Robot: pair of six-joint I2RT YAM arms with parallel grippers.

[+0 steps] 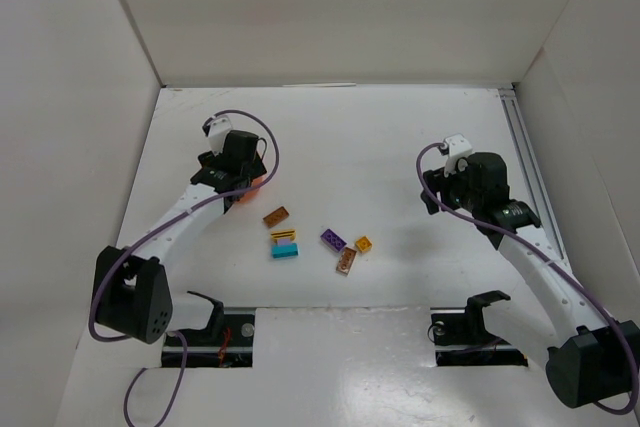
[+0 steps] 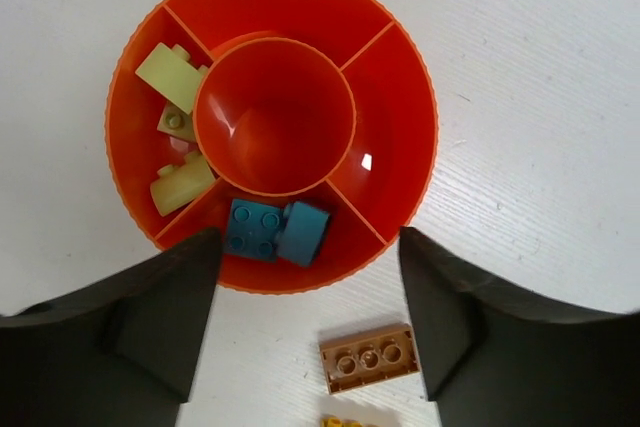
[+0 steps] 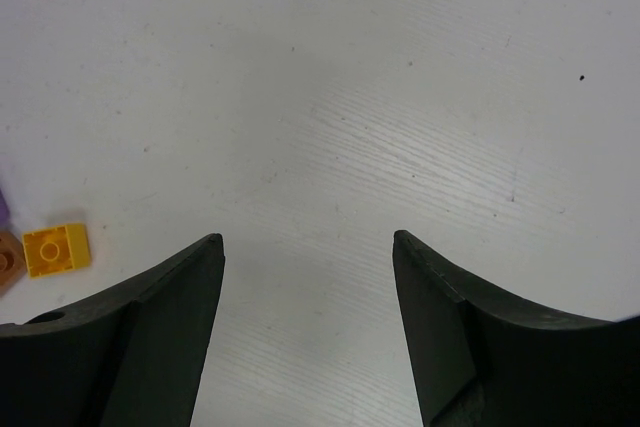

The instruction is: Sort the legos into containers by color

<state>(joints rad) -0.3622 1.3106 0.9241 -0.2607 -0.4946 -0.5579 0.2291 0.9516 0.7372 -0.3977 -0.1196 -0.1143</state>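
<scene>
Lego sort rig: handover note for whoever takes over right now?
Left gripper: open, empty, above the orange-red divided bowl.
Right gripper: open, empty, over the table, with a yellow brick to its left in the right wrist view.
Done: three lime green bricks share one outer compartment and two teal bricks share the next. The centre cup and the other two compartments are empty.
Left: seven loose on the table: two brown bricks, a loose teal brick, a purple brick, that yellow brick, a yellowish brick, and a light purple brick between it and the loose teal one.
</scene>
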